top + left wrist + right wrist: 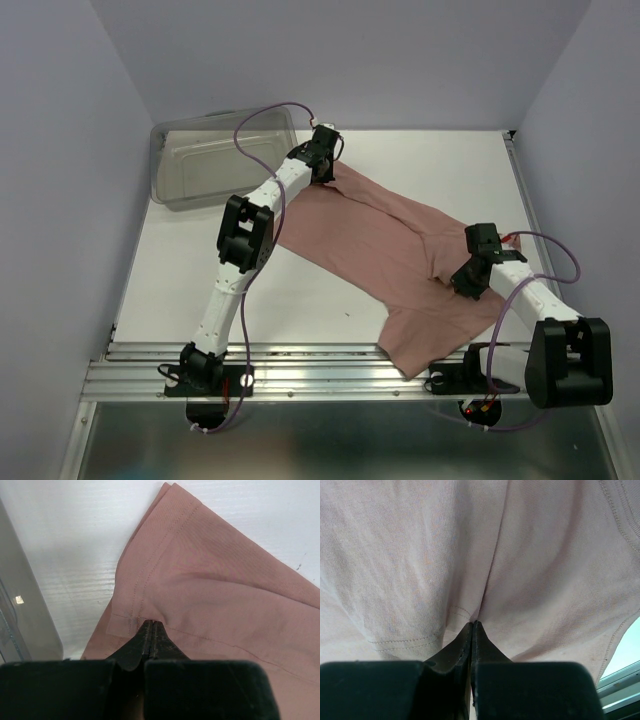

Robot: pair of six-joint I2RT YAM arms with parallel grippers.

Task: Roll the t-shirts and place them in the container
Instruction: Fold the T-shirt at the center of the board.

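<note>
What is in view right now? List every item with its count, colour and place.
t-shirt: one, dusty pink, spread diagonally from the far centre of the table to the near right, with a corner lying over the rails.
bin: one, clear grey plastic, far left corner of the table.
table: one, white, under everything.
rails: one set, silver metal, along the near edge.
cables: two, purple, one looping along each arm.
left arm: one, white and black, reaching to the shirt's far end.
right arm: one, white and black, at the shirt's right side.
left gripper: one, black, shut on the shirt's stitched edge.
right gripper: one, black, shut on a fold of the shirt.
</note>
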